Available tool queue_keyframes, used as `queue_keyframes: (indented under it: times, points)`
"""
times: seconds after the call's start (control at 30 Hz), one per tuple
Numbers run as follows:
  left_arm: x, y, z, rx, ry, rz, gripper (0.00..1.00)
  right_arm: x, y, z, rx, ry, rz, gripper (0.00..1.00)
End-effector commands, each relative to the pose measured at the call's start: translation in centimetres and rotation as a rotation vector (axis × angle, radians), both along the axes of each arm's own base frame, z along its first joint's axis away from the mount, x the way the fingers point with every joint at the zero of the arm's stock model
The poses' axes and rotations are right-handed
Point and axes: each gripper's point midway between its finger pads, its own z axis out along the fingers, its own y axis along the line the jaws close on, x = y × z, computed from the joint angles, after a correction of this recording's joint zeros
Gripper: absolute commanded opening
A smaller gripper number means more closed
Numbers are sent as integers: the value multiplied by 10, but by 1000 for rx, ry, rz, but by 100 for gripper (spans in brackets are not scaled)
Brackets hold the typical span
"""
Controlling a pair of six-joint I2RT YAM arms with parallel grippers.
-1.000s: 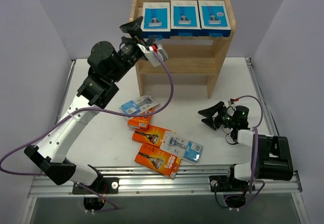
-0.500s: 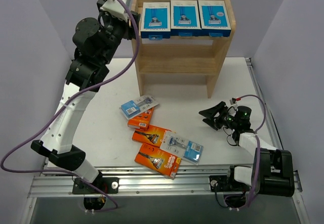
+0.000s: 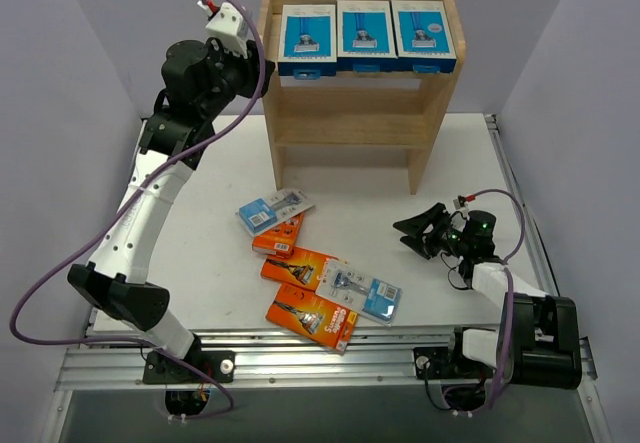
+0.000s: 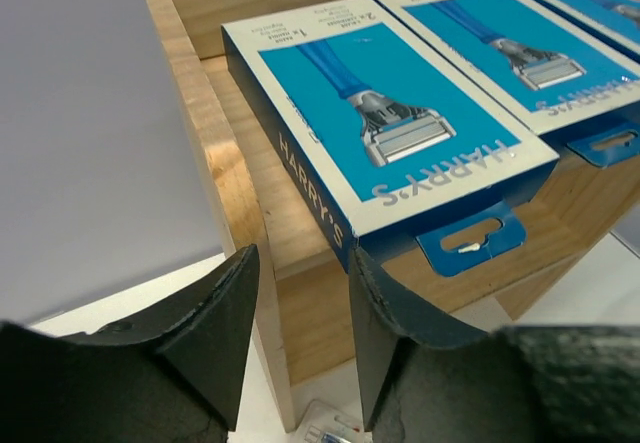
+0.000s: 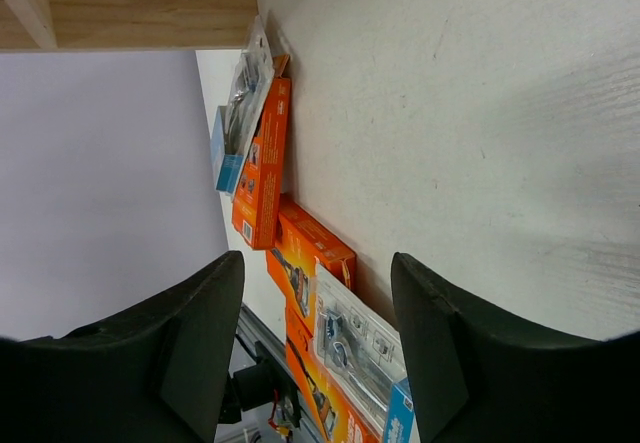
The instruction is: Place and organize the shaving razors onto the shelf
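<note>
left gripper (image 4: 302,255) is raised high at the far left, just beside the upper left corner of the shelf (image 3: 440,113). its two dark fingers (image 4: 215,333) stand partly apart and grip nothing. in the left wrist view the front edge of the shelf's left side panel shows through the gap between them; contact with the wood cannot be told.

right gripper (image 5: 315,255) sits low over the table (image 3: 400,178) on the right, near the shelf's right foot, pointing left toward the loose packs. its jaws are partly open and hold nothing.

the shelf stands at the far middle of the table. on its top tier three blue-and-white boxes lie flat side by side: left (image 3: 306,35), middle (image 3: 363,33) and right (image 3: 423,33). their blue hang tabs stick out over the near rail. the one lower tier shows only bare wood.

five more razor packs lie in a loose pile on the table, near of the shelf and left of the right gripper. farthest is a blister card (image 3: 275,208) with a blue label, resting on an orange box (image 3: 280,235). nearer is a second orange box (image 3: 298,266), then a second blister card (image 3: 362,290) overlapping it on the right. a third orange box (image 3: 312,318) lies nearest, close to the table's near edge.
</note>
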Motion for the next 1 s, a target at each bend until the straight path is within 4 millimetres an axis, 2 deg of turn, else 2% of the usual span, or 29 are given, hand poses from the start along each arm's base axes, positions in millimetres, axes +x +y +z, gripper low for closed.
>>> queue_keyframes:
  times: [0.0,0.07,0.1,0.17,0.3,0.97]
  points:
    - [-23,0,32,-50,-86,-83,49,0,-2,4,-13,-29,-1,56]
    - [-28,0,35,-42,-111,-99,45,1,-2,4,-13,-28,-3,56]
    - [-28,-1,29,-30,-107,-111,45,1,-2,4,-14,-30,-4,56]
    - [-33,-1,34,-34,-136,-122,45,1,-2,4,-13,-30,-5,56]
    - [-34,-1,30,-24,-143,-137,45,1,-2,4,-16,-27,-5,56]
    - [-23,-14,23,-25,-151,-198,38,4,-5,2,-30,-19,-13,56]
